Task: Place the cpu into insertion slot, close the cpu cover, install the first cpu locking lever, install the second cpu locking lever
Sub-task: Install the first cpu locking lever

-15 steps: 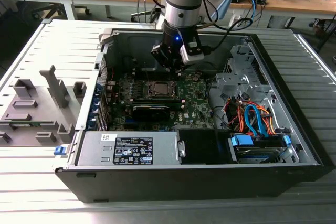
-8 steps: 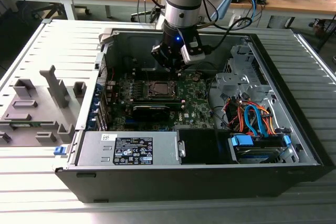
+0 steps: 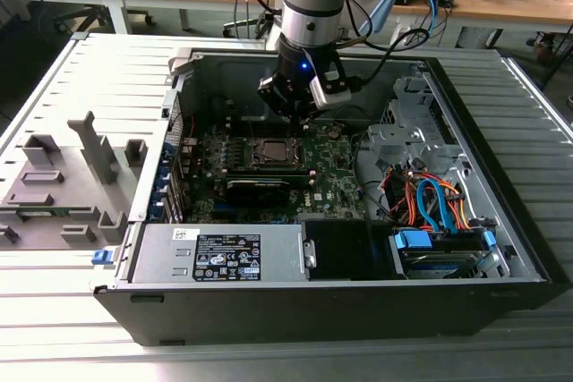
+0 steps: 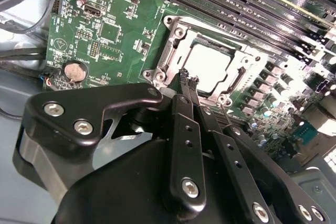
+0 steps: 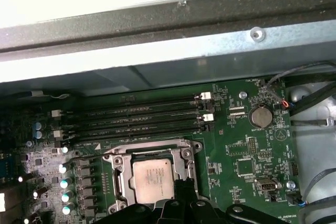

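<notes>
Over the covered cpu (image 4: 210,70), whose print seems illegible, the gripper (image 4: 189,80) hovers pressed together.

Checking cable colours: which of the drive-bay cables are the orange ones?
The orange cables run beside the blue cables, on both sides of them in the exterior view.

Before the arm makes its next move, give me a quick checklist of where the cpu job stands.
1. cpu seated in the socket: ok, its pale face lies flat inside.
2. cover down over the chip: ok, the frame lies around it in both wrist views.
3. Locking levers latched: cannot tell.
4. gripper near the socket: ok, its tips sit at the socket's edge.
5. gripper empty: ok, fingers together with nothing between them.
6. Memory slots clear of the arm: ok.
</notes>
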